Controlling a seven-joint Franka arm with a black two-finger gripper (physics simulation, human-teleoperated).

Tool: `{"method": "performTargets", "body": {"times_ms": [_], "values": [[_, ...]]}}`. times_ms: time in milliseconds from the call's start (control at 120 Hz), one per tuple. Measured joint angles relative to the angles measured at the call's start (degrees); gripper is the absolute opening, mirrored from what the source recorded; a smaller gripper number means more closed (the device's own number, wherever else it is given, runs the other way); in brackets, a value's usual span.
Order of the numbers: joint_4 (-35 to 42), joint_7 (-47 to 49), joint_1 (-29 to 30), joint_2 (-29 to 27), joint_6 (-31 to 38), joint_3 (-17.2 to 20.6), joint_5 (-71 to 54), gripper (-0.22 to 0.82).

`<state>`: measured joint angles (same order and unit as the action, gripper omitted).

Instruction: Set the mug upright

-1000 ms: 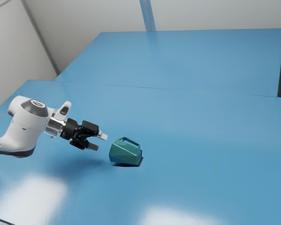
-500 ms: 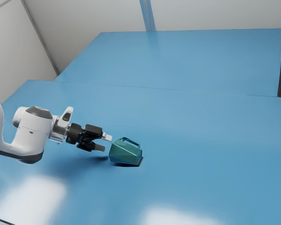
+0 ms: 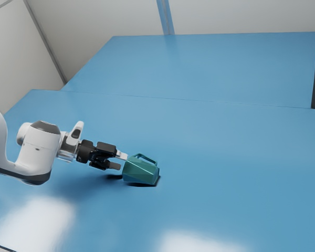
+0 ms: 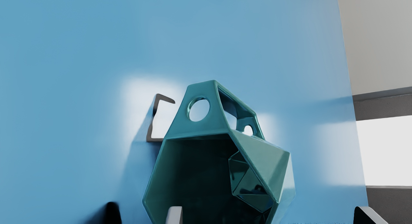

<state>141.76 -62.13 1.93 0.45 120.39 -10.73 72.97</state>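
Note:
The black gripper (image 3: 118, 161) stands open at the exterior view's left of the teal faceted mug (image 3: 140, 170), its fingertips close to the mug's near end. The mug lies on its side with the handle uppermost. In the wrist view the mug (image 4: 198, 132) turns its open mouth toward my hand. Of the gripper (image 4: 269, 215), one fingertip overlaps the mouth and the other stands outside the mug's wall, the two wide apart. Whether the first tip is inside the mouth or just in front of it, I cannot tell.
The mug rests on a large blue table (image 3: 226, 173), with a second blue tabletop (image 3: 215, 68) beyond it. A pale wall (image 3: 241, 16) rises behind. In the wrist view, the table's edge runs beside the mug, some distance off.
My gripper has moved toward the exterior view's right and slightly lower, closing the distance to the mug. The mug has stayed where it was, and the fingers remain open.

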Motion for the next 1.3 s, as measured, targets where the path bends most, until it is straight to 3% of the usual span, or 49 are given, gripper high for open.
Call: {"method": "performTargets", "body": {"times_ms": [733,875,1125,1300], "values": [[0.03,-2.91,-4.39,0.08,-0.16,0.17,0.06,0.55],[0.31,-3.1,-5.61,0.21,-0.14,0.16,0.6,0.41],[0.38,-3.32,-7.31,-0.28,0.03,0.15,0.98,0.02],[0.18,-3.37,-8.18,-0.8,0.32,0.29,0.56,-0.11]]}}
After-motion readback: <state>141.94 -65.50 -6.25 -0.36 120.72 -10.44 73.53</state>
